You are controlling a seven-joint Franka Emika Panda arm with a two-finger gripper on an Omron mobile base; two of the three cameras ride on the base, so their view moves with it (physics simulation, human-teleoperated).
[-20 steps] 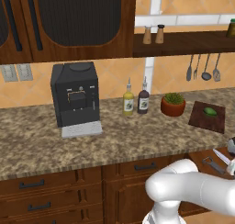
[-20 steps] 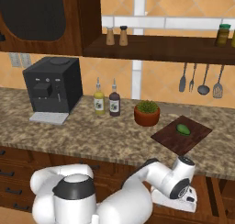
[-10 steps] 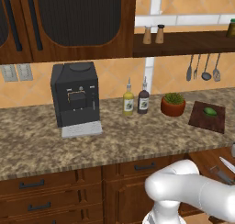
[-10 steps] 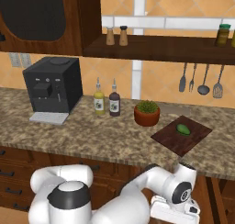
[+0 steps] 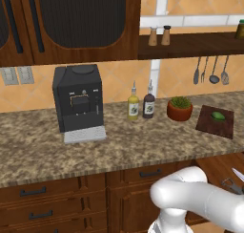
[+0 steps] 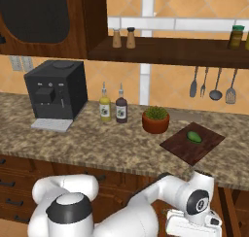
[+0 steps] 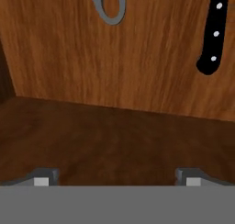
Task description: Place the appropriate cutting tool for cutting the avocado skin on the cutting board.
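Countertop, left to right as the right base view shows it: a boxy black coffee machine (image 6: 54,93) stands on the speckled brown granite counter (image 6: 87,143), followed by a yellow bottle (image 6: 105,106) and a dark bottle (image 6: 121,107) side by side, then a spiky green plant in a terracotta pot (image 6: 155,120). Right of the pot lies the flat rectangular dark reddish-brown wooden cutting board (image 6: 192,143), with the small smooth bright-green avocado (image 6: 194,136) resting on it. Grey long-handled utensils (image 6: 211,84) hang on the wall above the board.

The white arm (image 6: 146,207) reaches down below counter level, in front of the drawer fronts.

Hand view, left to right: the ringed end of a dark grey tool (image 7: 110,5) lies at the top against a wooden drawer surface (image 7: 114,81); at upper right lies the black riveted handle of the slim kitchen knife (image 7: 214,32), its blade out of frame. The gripper (image 7: 117,178) is spread wide, its two finger tips (image 7: 43,177) far apart at the bottom and holding nothing, well short of the knife.

In the left base view, a silvery tip (image 5: 238,174) shows at the right edge, below the counter.
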